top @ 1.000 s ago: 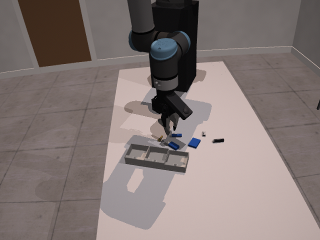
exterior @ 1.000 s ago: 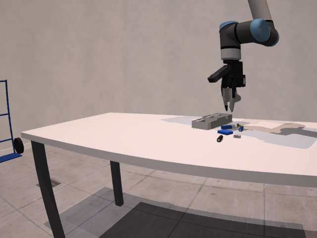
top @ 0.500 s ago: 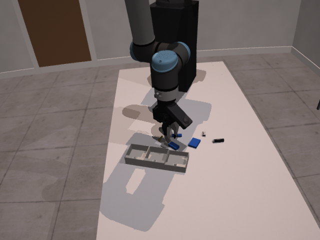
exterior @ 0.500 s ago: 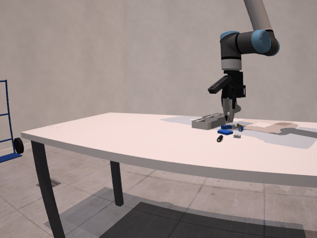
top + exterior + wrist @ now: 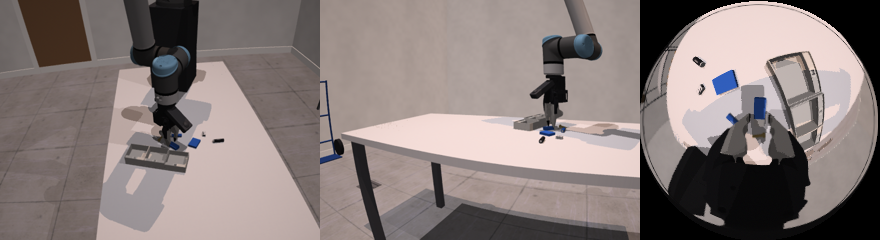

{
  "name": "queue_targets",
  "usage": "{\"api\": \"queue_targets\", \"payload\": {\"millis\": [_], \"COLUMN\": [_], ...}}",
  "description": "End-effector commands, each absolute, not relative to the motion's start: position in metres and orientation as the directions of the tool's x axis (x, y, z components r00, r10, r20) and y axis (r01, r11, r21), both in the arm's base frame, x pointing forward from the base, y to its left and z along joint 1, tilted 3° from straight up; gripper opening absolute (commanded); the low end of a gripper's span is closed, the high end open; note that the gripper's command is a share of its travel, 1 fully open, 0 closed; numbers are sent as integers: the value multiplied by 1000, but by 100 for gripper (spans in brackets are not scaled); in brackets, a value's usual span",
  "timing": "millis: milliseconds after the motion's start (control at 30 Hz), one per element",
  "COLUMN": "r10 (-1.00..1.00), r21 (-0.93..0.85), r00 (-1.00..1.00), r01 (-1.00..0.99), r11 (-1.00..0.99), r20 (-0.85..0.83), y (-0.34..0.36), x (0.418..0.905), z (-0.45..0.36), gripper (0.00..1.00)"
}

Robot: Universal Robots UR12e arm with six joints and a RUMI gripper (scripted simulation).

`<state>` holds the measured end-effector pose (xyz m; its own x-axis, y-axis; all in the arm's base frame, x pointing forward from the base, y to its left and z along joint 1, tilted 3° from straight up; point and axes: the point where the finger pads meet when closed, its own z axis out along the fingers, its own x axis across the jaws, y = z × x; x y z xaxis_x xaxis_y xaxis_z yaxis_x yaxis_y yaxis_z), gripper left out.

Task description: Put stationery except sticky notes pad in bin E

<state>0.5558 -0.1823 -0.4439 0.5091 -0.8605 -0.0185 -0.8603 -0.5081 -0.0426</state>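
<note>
My gripper [image 5: 168, 139] is low over the table, just behind the row of three grey bins [image 5: 156, 157]. Its fingers are partly open and hold nothing. They stand over the near end of a small blue block [image 5: 174, 146], which also shows in the wrist view [image 5: 760, 106] just ahead of the fingertips. A flat blue square pad [image 5: 194, 142] lies to the right of the block. A short blue cylinder [image 5: 178, 135] lies behind the fingers. A brownish thin item [image 5: 158, 139] lies to their left. The bins' letters are too small to read.
A small grey-white clip [image 5: 203, 133] and a black cylinder [image 5: 218, 140] lie further right on the table. The bins [image 5: 529, 122] stand upright. The arm's black base [image 5: 175, 38] stands at the table's far end.
</note>
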Motion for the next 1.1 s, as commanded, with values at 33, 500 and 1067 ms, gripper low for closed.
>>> {"api": "queue_targets", "payload": {"millis": [33,500,1067], "r10": [-861,-861,-861], "r21": [-43,-43,-43], "r00": [509,509,509], "r01": [-860,-860,-860], "r11": [-508,-508,-508], "r20": [-18,-18,-18], "y": [-182,-182,-182], "x": [556,556,556], "z": [-449,-453,-453], "gripper": [23,23,0]}}
